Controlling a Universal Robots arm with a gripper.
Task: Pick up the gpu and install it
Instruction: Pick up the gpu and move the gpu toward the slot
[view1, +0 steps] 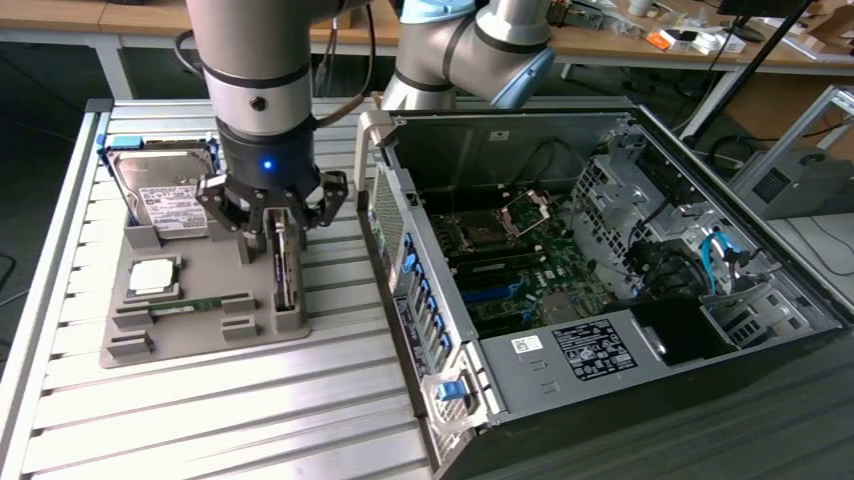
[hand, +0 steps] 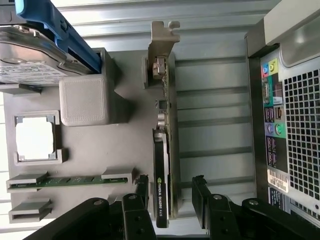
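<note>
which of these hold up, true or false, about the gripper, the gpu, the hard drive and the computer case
1. The gpu stands on its edge in the grey holder. True.
2. The gripper is shut on the gpu. False: it is open, with one finger on each side of the card.
3. The computer case has its side off, so the board inside shows. True.
4. The hard drive is inside the case. False: it sits on the grey holder, outside the case.
</note>
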